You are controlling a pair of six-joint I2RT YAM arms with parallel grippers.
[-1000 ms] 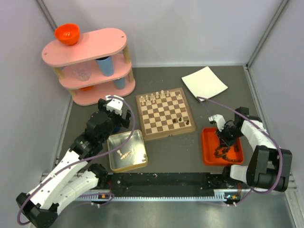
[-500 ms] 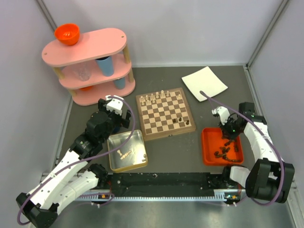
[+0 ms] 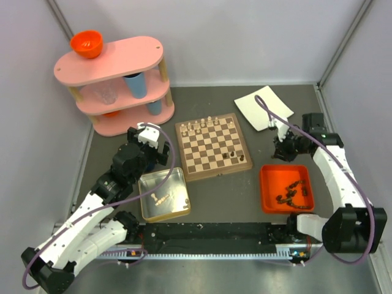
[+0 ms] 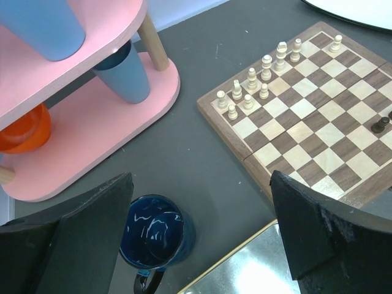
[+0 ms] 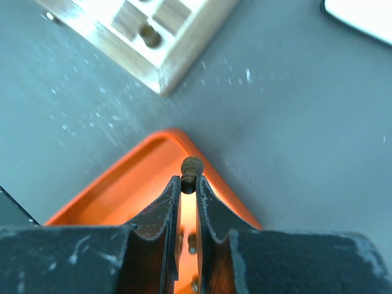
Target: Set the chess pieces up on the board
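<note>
The board (image 3: 212, 147) lies mid-table, with cream chess pieces (image 3: 202, 125) along its far rows and a few dark ones (image 3: 233, 154) near its right front. More dark pieces (image 3: 291, 195) lie in the orange tray (image 3: 269, 202). My right gripper (image 3: 282, 150) hangs above the tray's far edge, right of the board. In the right wrist view it (image 5: 188, 182) is shut on a dark brown piece (image 5: 191, 166) whose round head pokes past the fingertips. My left gripper (image 4: 205, 236) stands wide open over a blue mug (image 4: 153, 233), left of the board (image 4: 306, 122).
A silver tin (image 3: 147, 208) holding a few cream pieces sits in front of the board's left corner. A pink three-tier shelf (image 3: 116, 73) with cups and an orange bowl stands at the back left. A white plate (image 3: 263, 107) lies at the back right.
My right gripper has risen out of the orange tray with a dark piece and moved toward the far side, beside the board. The left arm has not moved.
</note>
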